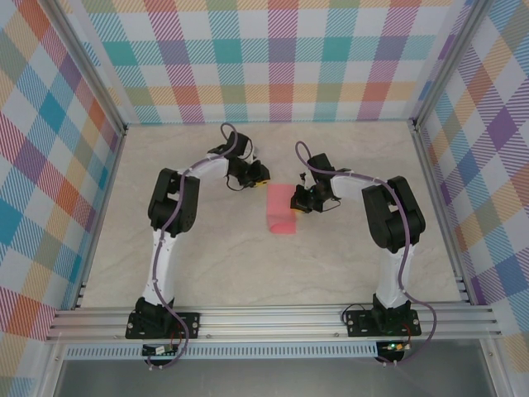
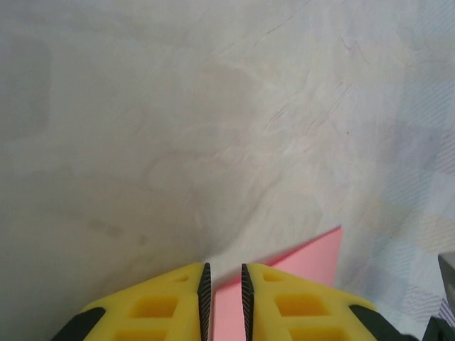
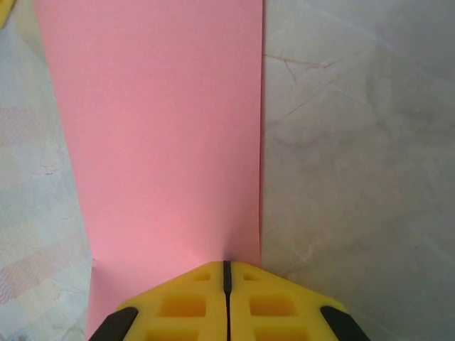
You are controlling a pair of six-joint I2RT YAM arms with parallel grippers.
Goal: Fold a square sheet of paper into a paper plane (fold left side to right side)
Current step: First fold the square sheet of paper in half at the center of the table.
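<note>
Left fingers: yellow, with black ribbed pads (image 2: 205, 291), filling the lower edge of the left wrist view.
Left gripper (image 2: 225, 270): jaws a narrow slit apart, with a strip of pink seen through the gap; nothing clamped between the pads.
Right gripper (image 3: 227, 264): jaws pressed fully together, pads meeting in a thin dark line. Tip about halfway along the pink sheet, close to its right edge; cannot tell whether any paper is pinched between the pads.
Sheet of paper (image 1: 282, 213): plain pink, lying near the middle of the table as an upright rectangle, taller than wide, between the two grippers. In the right wrist view (image 3: 163, 128), a long flat band with a straight edge against bare table. In the left wrist view (image 2: 313, 256), one corner poking out past the right finger.
Left gripper from above (image 1: 258, 172): just beside the sheet's far left corner, arm bent in from the left.
Right gripper from above (image 1: 299, 201): at the sheet's right edge, touching or nearly so.
Table (image 1: 215, 265): pale, marbled with faint veins.
Surroundings: aluminium rail (image 1: 273, 318) along the near edge carrying both arm bases; plaid walls (image 1: 281, 58) on three sides.
</note>
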